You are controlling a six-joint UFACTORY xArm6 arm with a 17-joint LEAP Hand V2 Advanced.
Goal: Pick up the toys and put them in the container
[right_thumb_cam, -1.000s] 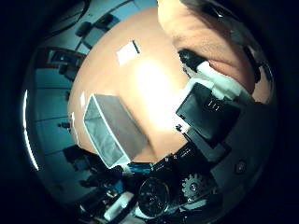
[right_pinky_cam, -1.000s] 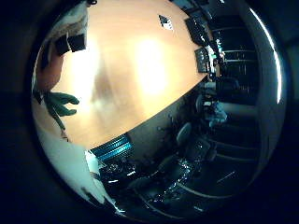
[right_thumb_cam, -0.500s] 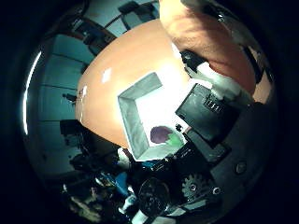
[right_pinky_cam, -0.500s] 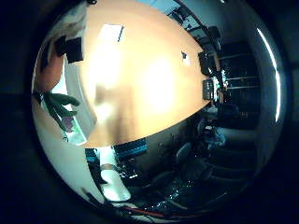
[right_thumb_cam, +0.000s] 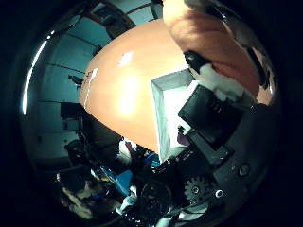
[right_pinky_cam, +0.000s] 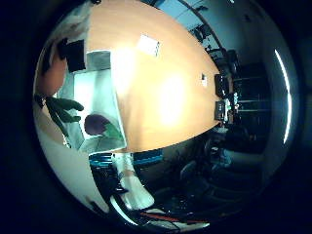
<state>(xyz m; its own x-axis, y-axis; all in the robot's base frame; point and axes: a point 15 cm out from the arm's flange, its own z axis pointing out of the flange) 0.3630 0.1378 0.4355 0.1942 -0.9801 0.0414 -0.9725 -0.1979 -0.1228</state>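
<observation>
My hand point(right_thumb_cam: 213, 111) is curled round a big orange toy point(right_thumb_cam: 208, 42) with green leaves point(right_pinky_cam: 63, 109), held close against the palm. Just beneath the palm on the wooden table stands the white open container point(right_pinky_cam: 97, 78). On its floor lies a purple toy point(right_pinky_cam: 96, 123) with a green piece point(right_pinky_cam: 114, 131) beside it. The orange toy hangs over the container's edge, apart from the things inside. A black part of one finger point(right_pinky_cam: 75, 48) shows beside the toy.
The orange wooden table point(right_pinky_cam: 165, 97) stretches away from the container, with a white sheet point(right_pinky_cam: 148, 45) and a small dark item point(right_pinky_cam: 203, 78) on it. Past the table's edge are dark chairs and screens point(right_pinky_cam: 222, 92).
The camera has swung with the hand, and the container now lies right under the palm in both views. The orange toy stays in the hand.
</observation>
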